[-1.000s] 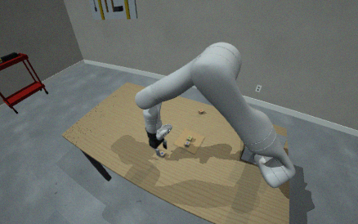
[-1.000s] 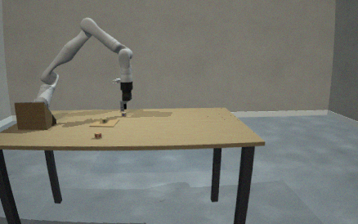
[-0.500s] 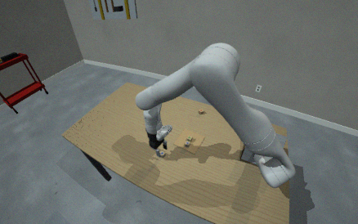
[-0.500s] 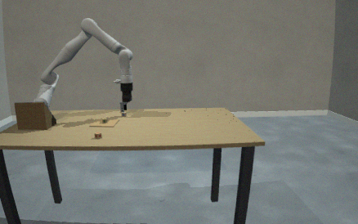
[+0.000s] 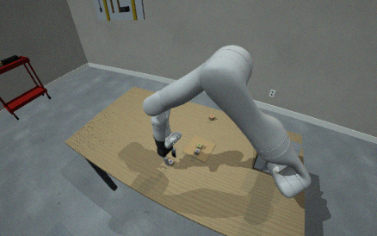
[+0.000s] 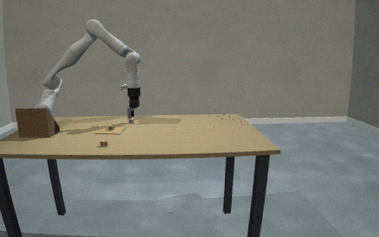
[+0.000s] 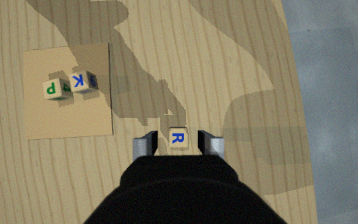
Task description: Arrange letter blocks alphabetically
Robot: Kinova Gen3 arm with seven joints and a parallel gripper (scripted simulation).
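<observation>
Right under my wrist camera, the gripper (image 7: 179, 145) is spread wide with nothing pinched, one finger (image 7: 144, 145) on each side of the R block (image 7: 179, 138). I can see a sliver of wood grain between the block and each finger, so they look apart, not touching. The R block sits flat on the bare table (image 7: 225, 75), blue letter on top, just off the mat's near corner.

Moving out, the mat (image 7: 45, 120) lies flat on the wood, up and to the left in my wrist view. On it stand two blocks touching side by side: the P block (image 7: 54, 89) with a green letter on top, and the K block (image 7: 81, 81) with a blue letter. Neither letter reads turned sideways from here, and the pair sits toward the mat's far part.

From the top camera, I see the arm (image 5: 241, 99) arching over the table with the gripper (image 5: 170, 158) straight down over the R block (image 5: 170, 162), next to the mat (image 5: 207, 152). Further off, the fourth block (image 5: 212, 117), reddish, lies alone on the table, well apart from the mat.

Beyond the table, a red cart (image 5: 27, 92) stands by the wall.
</observation>
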